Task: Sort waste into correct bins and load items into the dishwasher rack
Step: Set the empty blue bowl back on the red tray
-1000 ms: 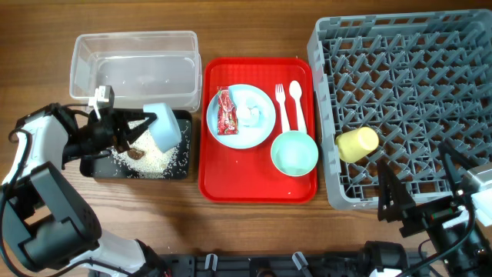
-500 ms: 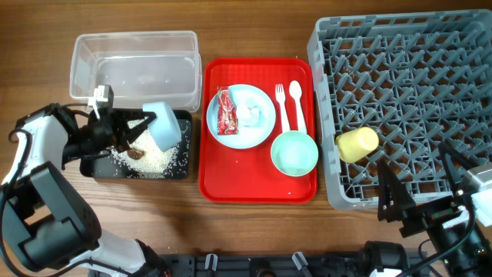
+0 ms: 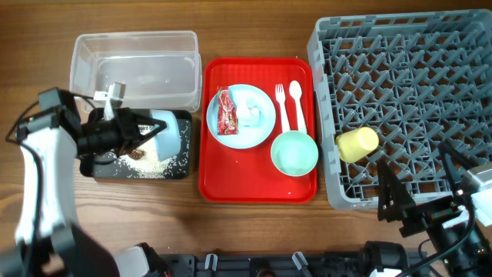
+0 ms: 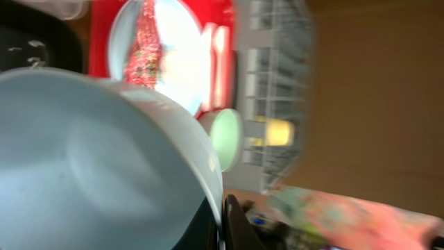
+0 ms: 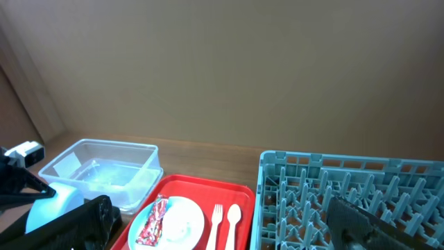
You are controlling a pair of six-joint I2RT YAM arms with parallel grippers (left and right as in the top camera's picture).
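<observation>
My left gripper (image 3: 141, 128) is shut on the rim of the small light blue bowl (image 3: 159, 128), held tipped on its side over the black tray (image 3: 183, 123), where rice scraps (image 3: 150, 163) lie. The bowl fills the left wrist view (image 4: 90, 160), with a finger (image 4: 231, 223) on its rim. The light blue plate (image 3: 261, 127) on the red serving tray (image 3: 257, 181) holds the red wrapper (image 3: 226, 114) and white tissue (image 3: 250, 114). The fork (image 3: 281, 104), spoon (image 3: 295, 98) and mint bowl (image 3: 294, 152) lie beside it. The yellow cup (image 3: 357, 143) lies in the grey rack (image 3: 415, 85). My right gripper (image 3: 403, 204) is open and empty at the rack's front edge.
The clear tub (image 3: 134, 73) stands behind the black tray and holds nothing that shows. Bare wood lies in front of the trays. The right wrist view shows the tub (image 5: 97, 170), the red tray (image 5: 201, 191) and the rack (image 5: 347, 184) from low and near.
My left arm has risen and swung, and the blue bowl has turned further onto its side and shifted slightly right over the black tray. The right arm has not moved.
</observation>
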